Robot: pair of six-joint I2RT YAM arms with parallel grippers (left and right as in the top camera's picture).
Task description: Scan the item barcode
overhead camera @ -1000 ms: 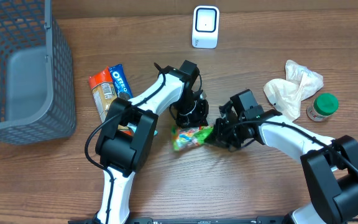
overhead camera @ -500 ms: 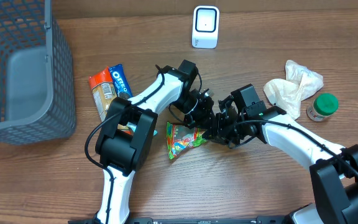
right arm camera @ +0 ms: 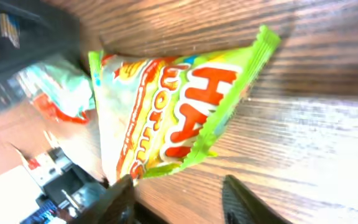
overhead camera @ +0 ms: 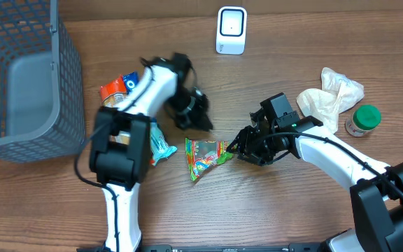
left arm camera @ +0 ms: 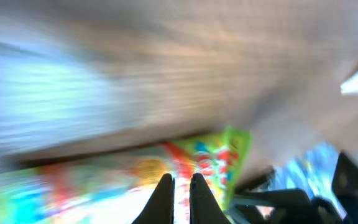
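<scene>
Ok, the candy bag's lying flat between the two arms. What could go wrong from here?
1. The candy bag lies loose, with the right gripper open at its corner; closing there may only push it or pinch the edge.
2. No barcode shows on its upturned face, so it may need flipping before it goes to the scanner.
3. The teal packet lies close by and could get dragged.

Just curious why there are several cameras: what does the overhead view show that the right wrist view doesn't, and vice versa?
Only overhead: the grey basket, the white scanner, the green-lidded jar and both arms whole. Only right wrist: the big orange lettering on the candy bag, close up, with the right gripper open at the bottom edge. Both: that candy bag lying on the wooden table.
</scene>
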